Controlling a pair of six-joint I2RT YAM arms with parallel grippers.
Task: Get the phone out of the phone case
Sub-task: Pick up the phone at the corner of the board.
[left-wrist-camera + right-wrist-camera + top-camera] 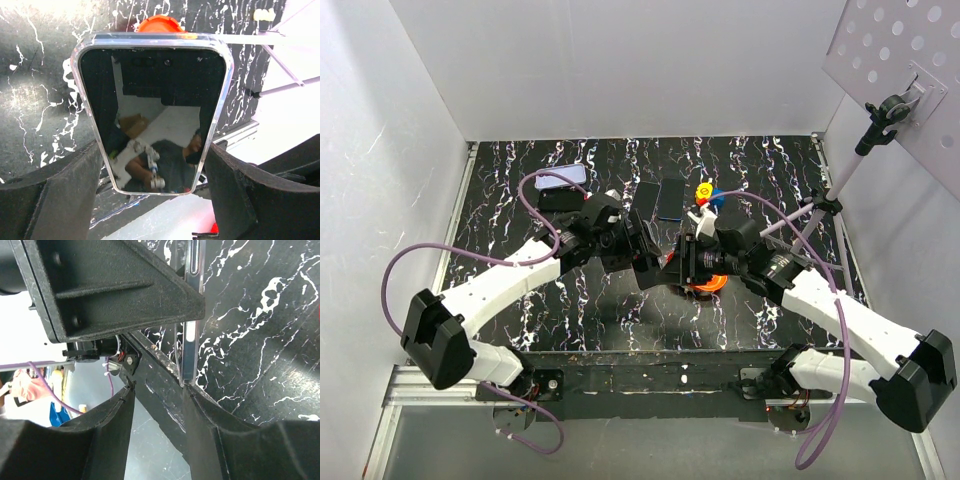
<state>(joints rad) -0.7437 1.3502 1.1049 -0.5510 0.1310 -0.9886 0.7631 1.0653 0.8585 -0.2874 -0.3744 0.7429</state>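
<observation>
Beneath my left pincer (648, 262) spreads a black tabletop (590, 320) veined with white. Plain white walls (620, 70) close it in beyond the pincer and on both sides. Far to its right, a perforated grey panel (880, 40) hangs on a slim stand (842, 180). The light is bright and even.

Look at these two: left arm (500, 285) and right arm (840, 310) in white shells with chunky black joints, purple cables (387, 285) looping alongside, grainy matte-black left hand (648, 262) and right hand (682, 262).
</observation>
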